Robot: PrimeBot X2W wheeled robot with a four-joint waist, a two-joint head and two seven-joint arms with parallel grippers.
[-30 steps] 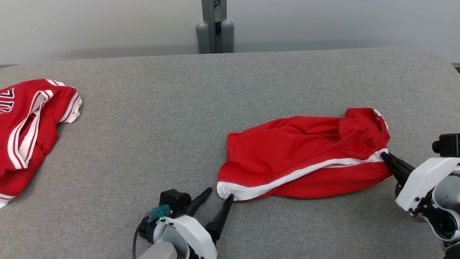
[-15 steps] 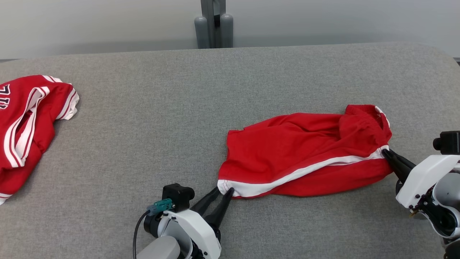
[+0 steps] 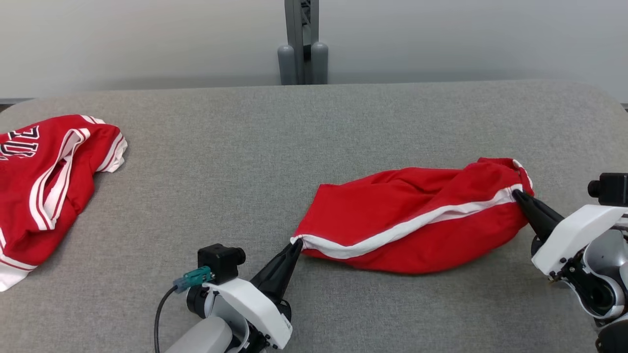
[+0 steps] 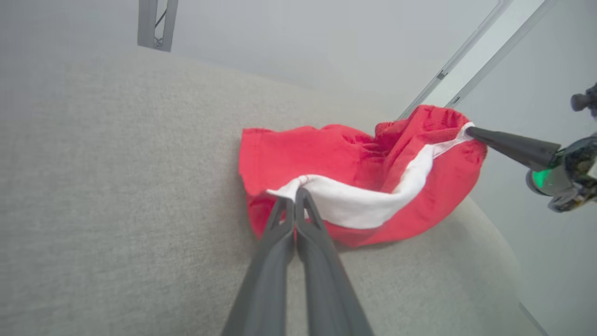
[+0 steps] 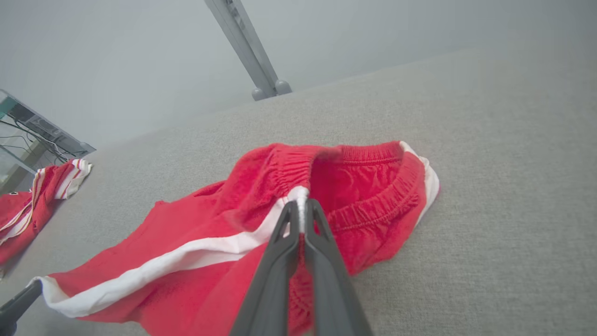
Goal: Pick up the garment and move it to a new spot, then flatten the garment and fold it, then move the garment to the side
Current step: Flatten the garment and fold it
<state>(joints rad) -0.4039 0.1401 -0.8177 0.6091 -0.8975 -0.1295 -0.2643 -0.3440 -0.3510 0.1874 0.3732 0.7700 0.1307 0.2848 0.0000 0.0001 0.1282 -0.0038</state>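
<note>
Lying right of centre on the grey table (image 3: 221, 162), the red shorts (image 3: 417, 220) look light, limp and likely to sag between holds. The left gripper (image 3: 296, 243) is clamped on the white hem corner (image 4: 289, 190) and the right gripper (image 3: 516, 194) on the waistband (image 5: 368, 154) end, both sensible edges to grip.

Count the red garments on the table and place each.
2. The red shorts lie right of centre, pinched at either end by the left gripper and right gripper. The red jersey lies at the left edge, partly cropped.
</note>
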